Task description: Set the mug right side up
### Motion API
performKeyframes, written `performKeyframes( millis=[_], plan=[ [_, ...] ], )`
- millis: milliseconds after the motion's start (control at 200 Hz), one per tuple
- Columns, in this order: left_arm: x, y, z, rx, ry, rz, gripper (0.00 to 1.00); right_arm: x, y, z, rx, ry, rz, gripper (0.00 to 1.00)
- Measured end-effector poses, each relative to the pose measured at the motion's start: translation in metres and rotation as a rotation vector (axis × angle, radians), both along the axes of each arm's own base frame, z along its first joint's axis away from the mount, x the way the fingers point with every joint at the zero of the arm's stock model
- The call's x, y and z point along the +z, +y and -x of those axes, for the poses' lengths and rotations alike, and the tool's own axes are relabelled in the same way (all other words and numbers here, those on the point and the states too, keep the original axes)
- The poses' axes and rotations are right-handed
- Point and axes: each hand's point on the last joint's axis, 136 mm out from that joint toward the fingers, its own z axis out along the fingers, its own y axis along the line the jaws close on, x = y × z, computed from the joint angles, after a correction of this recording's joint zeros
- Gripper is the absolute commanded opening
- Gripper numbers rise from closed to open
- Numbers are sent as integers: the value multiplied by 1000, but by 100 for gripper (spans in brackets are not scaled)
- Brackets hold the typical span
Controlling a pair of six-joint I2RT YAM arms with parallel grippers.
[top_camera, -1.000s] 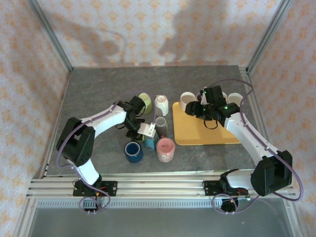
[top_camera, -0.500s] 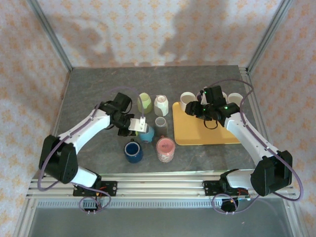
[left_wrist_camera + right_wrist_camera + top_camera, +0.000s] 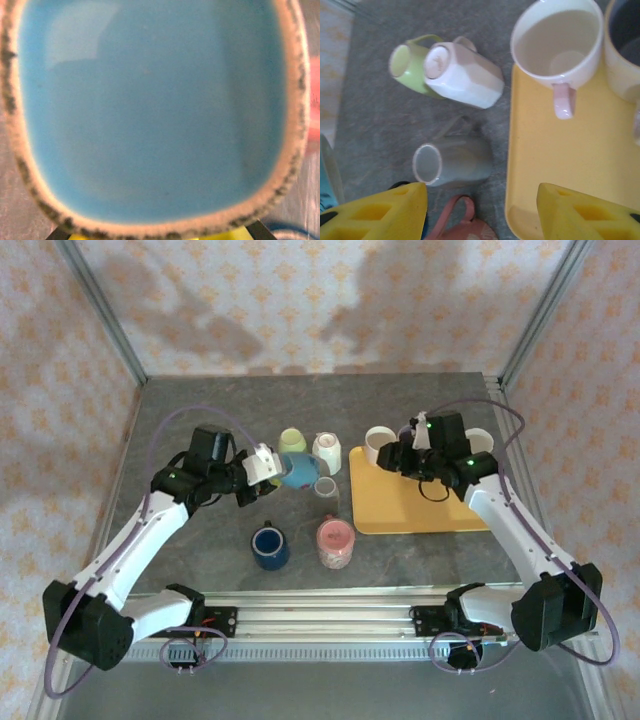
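The left gripper has its jaws clamped on the blue mug, held tipped on its side above the bench near the green cup, so I'd judge the turn half done, with setting it upright left, while the right gripper hangs open-jawed by the yellow tray.

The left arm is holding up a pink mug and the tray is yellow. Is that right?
Not quite. The mug held up by the left gripper is blue, not pink, as the top view shows. The pink mug stands by itself nearer the arms' bases. The tray is yellow, as you said.
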Motion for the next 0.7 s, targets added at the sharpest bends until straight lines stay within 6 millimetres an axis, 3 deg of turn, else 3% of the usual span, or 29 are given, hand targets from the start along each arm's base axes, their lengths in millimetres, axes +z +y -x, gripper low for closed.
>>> performKeyframes(
  millis=[465,581,701],
  plan=[
    [149,-3,-12,288,33,587,0,76,47,32,377,-155,-331,62],
    [179,-4,-17,319,84,727,0,102,56,36,455,-208,-397,60],
    [196,-6,-23,343,153,859,0,121,63,35,512,-234,-451,58]
  ],
)
